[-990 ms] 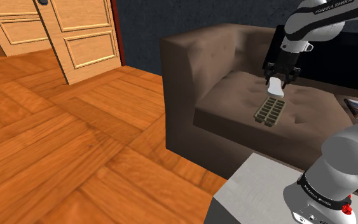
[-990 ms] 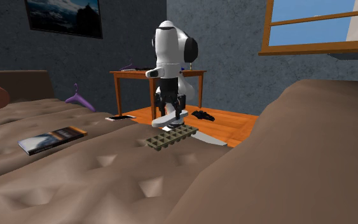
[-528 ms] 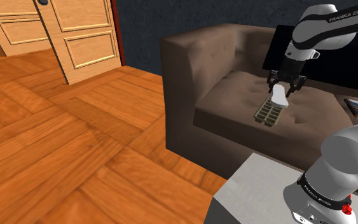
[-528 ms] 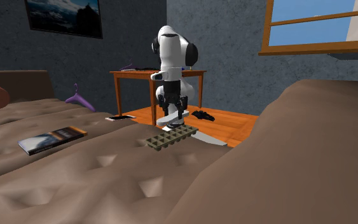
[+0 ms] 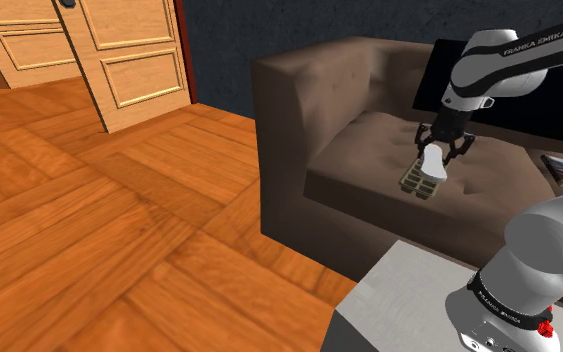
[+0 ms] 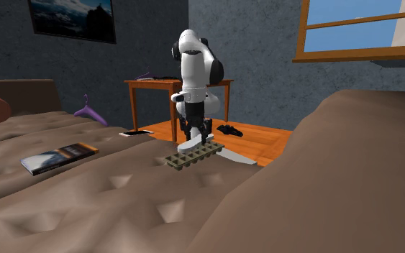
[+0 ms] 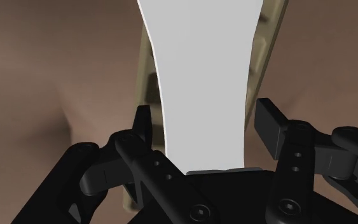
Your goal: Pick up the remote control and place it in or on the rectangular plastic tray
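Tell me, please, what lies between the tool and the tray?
The white remote, over the tray beneath the tool, as the wrist view shows.

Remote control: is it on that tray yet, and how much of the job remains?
Not yet, it seems: the white remote is still held just above the compartmented tray on the brown sofa. In hand: the gripper straddles it, fingers apart. Left: lowering it onto the tray, letting go and lifting the arm clear.
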### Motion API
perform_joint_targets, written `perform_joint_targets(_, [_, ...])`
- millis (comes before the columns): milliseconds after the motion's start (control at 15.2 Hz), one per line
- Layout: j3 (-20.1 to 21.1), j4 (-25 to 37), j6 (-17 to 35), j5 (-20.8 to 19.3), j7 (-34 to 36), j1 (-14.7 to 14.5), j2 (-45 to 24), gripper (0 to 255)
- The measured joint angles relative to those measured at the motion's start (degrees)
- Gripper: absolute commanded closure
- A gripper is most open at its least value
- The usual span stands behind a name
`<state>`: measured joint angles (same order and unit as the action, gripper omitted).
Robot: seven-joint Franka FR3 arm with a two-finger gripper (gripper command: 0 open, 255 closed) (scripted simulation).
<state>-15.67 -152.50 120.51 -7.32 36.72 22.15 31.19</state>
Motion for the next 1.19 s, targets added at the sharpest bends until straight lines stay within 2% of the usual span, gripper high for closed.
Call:
perform_joint_targets(264, [-0.39,-1.86,3.2,-0.12,-0.09,-0.03,-1.36,255])
perform_joint_targets(594, [-0.52,-1.97,3.77,-0.12,-0.18,-0.05,-1.79,255])
perform_joint_targets(660, [-0.52,-1.98,3.79,-0.12,-0.18,-0.05,-1.79,0])
perform_joint_targets(1056, [-0.52,-1.97,3.8,-0.13,-0.19,-0.04,-1.79,0])
perform_joint_targets(1188, [0.04,-0.48,0.74,-0.02,0.13,-0.04,-0.06,0])
